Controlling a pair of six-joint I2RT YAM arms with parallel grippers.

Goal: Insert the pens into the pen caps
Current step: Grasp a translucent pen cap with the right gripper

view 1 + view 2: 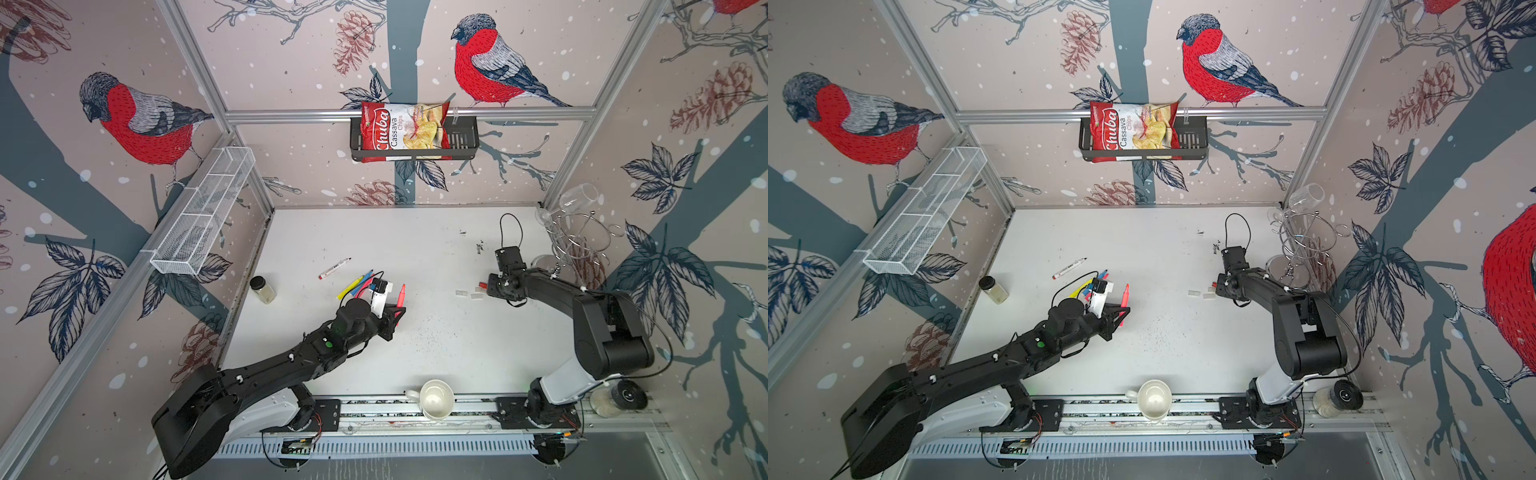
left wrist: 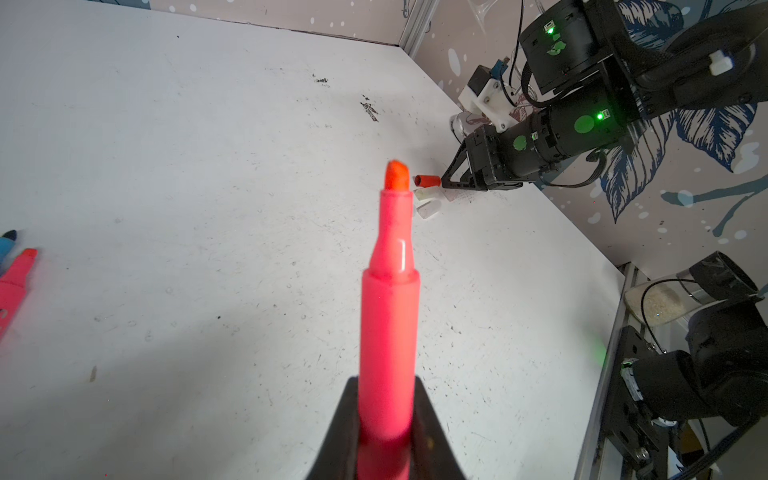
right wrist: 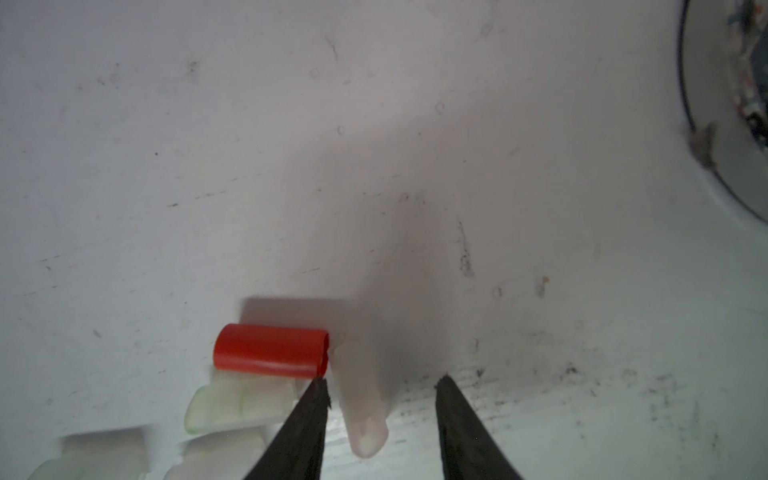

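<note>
My left gripper (image 1: 395,312) (image 2: 386,382) is shut on a pink-red pen (image 1: 401,293) (image 2: 388,316), held above the table with its orange tip pointing away. A white-bodied pen (image 1: 334,268), a yellow pen (image 1: 350,288) and a blue pen (image 1: 366,276) lie left of it. Another pink pen (image 2: 14,282) shows in the left wrist view. At the right, my right gripper (image 1: 484,286) (image 3: 382,384) is low and open, its fingers either side of a translucent pen cap (image 3: 361,407), with a gap on one side. A red cap (image 3: 270,351) (image 1: 482,285) and more translucent caps (image 1: 461,293) (image 3: 241,405) lie beside it.
A small jar (image 1: 262,289) stands at the table's left edge. A white mug (image 1: 435,400) sits on the front rail and a black-lidded jar (image 1: 619,399) at the front right. A wire glass rack (image 1: 582,239) stands at the back right, close behind the right arm.
</note>
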